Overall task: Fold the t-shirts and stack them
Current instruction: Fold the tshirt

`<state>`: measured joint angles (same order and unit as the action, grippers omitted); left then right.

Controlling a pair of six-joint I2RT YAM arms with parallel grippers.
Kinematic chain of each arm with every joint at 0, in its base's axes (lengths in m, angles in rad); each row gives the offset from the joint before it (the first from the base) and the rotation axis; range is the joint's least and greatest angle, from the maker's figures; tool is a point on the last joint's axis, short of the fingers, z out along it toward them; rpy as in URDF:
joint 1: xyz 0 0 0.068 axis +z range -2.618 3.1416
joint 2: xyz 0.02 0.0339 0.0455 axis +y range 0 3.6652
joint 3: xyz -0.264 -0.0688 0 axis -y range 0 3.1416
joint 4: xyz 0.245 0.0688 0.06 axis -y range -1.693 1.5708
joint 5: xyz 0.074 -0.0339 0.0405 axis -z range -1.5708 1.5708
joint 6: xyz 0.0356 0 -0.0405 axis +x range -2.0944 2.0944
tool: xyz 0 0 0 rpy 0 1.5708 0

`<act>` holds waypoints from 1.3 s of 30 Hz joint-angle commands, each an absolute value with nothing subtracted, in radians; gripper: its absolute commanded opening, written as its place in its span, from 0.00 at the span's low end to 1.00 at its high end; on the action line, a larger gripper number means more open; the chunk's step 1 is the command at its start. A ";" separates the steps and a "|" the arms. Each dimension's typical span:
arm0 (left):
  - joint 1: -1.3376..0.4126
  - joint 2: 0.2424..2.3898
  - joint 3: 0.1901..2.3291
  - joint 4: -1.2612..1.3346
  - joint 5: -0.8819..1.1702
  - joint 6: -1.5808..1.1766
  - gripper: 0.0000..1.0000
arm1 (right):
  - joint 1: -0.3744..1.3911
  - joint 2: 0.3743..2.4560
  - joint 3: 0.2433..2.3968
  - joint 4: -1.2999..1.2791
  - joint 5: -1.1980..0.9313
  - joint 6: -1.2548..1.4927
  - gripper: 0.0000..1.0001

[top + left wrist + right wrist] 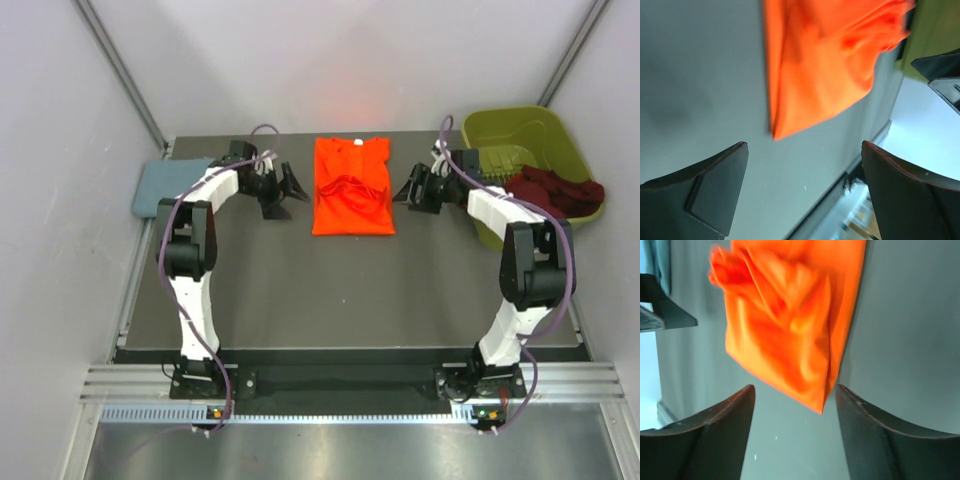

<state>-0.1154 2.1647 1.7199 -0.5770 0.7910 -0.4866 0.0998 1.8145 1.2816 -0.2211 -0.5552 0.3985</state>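
Note:
An orange t-shirt (352, 186) lies partly folded into a narrow rectangle at the back middle of the table, with rumpled folds across its middle. It also shows in the left wrist view (825, 60) and the right wrist view (790, 325). My left gripper (284, 190) is open and empty just left of the shirt. My right gripper (412, 188) is open and empty just right of it. In the left wrist view the gripper (805, 150) has bare table between its jaws. In the right wrist view the gripper (795, 395) hovers near a shirt corner.
A folded grey-blue t-shirt (163, 186) lies at the table's back left edge. A green bin (530, 135) at the back right holds a dark red garment (557, 190). White walls enclose the dark table (340, 290).

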 commanded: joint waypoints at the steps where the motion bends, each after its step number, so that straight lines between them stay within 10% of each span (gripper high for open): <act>1: -0.140 2.125 1.608 -0.612 0.793 -0.528 0.99 | 0.104 1.786 1.177 -0.226 -0.597 0.419 0.67; 17: -0.190 2.220 1.542 -0.517 0.845 -0.650 0.97 | 0.112 1.927 1.132 -0.146 -0.643 0.503 0.64; 39: -0.239 2.298 1.586 -0.463 0.833 -0.686 0.41 | 0.149 1.988 1.155 -0.055 -0.683 0.535 0.28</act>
